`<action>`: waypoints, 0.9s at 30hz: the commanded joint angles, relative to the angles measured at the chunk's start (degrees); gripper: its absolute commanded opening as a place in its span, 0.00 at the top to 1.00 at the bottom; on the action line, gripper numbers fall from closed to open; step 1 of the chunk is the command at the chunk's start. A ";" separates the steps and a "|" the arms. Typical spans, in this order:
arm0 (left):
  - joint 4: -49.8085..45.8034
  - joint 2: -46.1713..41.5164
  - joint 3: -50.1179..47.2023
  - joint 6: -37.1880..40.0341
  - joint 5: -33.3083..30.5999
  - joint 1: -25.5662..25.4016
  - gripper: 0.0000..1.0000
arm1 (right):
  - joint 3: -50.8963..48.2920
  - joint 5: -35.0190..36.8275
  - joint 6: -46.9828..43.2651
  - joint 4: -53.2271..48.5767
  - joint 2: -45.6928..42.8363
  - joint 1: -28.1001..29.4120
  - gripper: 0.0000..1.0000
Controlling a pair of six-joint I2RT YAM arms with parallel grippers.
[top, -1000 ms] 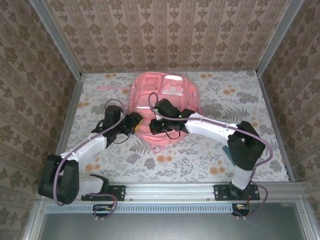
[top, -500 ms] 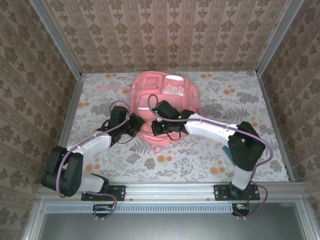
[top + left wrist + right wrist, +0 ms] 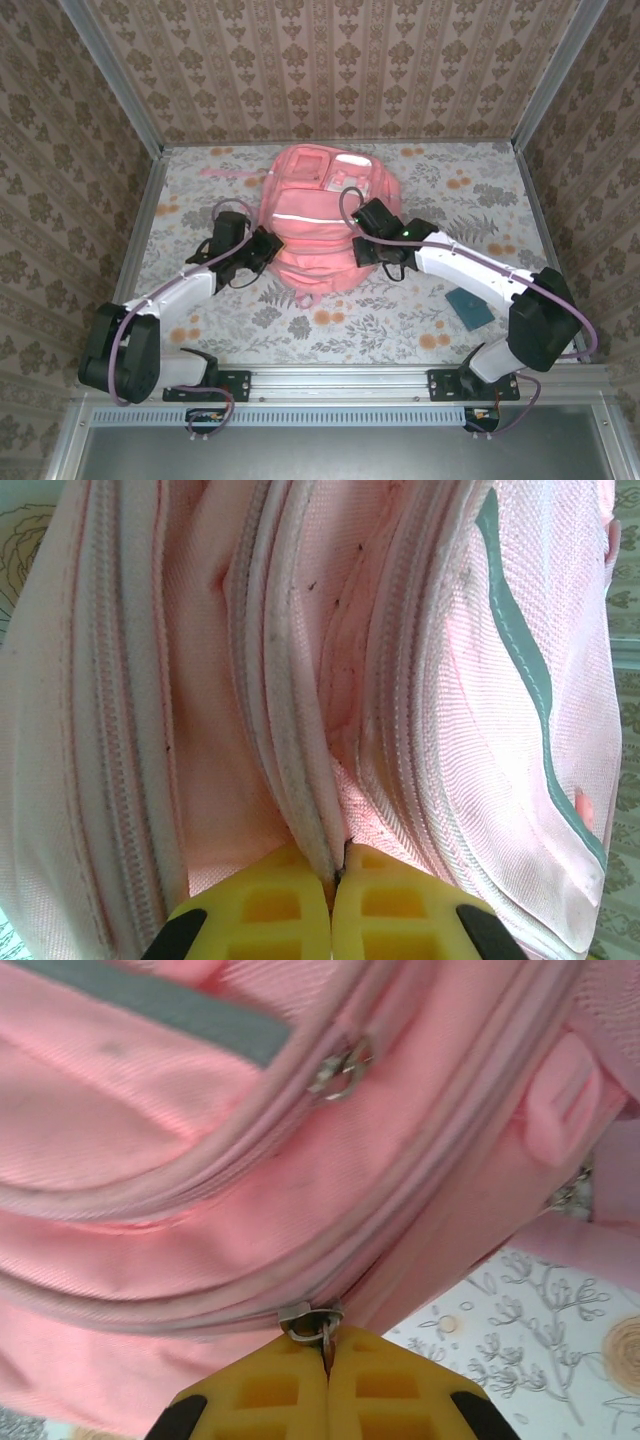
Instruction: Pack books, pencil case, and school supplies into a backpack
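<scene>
Backpack (image 3: 325, 215) lies flat mid-table (image 3: 440, 180), both arms on it. L gripper (image 3: 335, 880) is pressed together, pinching a thin fold of fabric/zip tape on the bag's left side. R gripper (image 3: 327, 1355) is pressed together on the zipper pull (image 3: 312, 1322) of the big zip, at the bag's near-right edge. Risks, imo: (1) the pull is a small metal tab held at the very tips, so it prob slips out if R drags off-axis to the zip track. (2) L's anchor is just a sliver of cloth; if it lets go, the whole bag slides w/ R instead of the slider running. (3) Fabric is bunched around the tracks in the L wrist view, so a fold could feed into the slider and jam it. (4) Teal square (image 3: 468, 307) sits on the table near R's forearm, and an arm sweep could knock it. Containers: main compartment interior is hidden, can't tell what's in it; zip looks closed along the stretch R's cam sees. Outer pocket zip w/ second pull (image 3: 340, 1068) looks closed too. Teal square is outside the bag, apart to its right.
</scene>
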 commanded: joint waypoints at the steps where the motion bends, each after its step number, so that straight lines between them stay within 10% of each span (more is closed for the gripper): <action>1: -5.71 -1.20 1.21 5.89 -3.57 3.33 1.00 | 0.61 6.66 -3.68 -4.02 -0.28 -2.91 1.00; 16: -15.29 2.06 6.22 21.47 4.51 8.09 1.00 | 15.43 -1.30 -17.02 1.33 16.84 -14.05 1.00; 23: -17.76 0.06 6.67 23.21 4.14 11.15 0.99 | 13.77 -23.71 -22.56 0.02 14.72 -13.48 1.00; 27: -21.57 -3.13 7.76 21.57 1.42 11.41 0.66 | 8.46 -27.70 -18.88 3.65 10.84 -10.19 1.00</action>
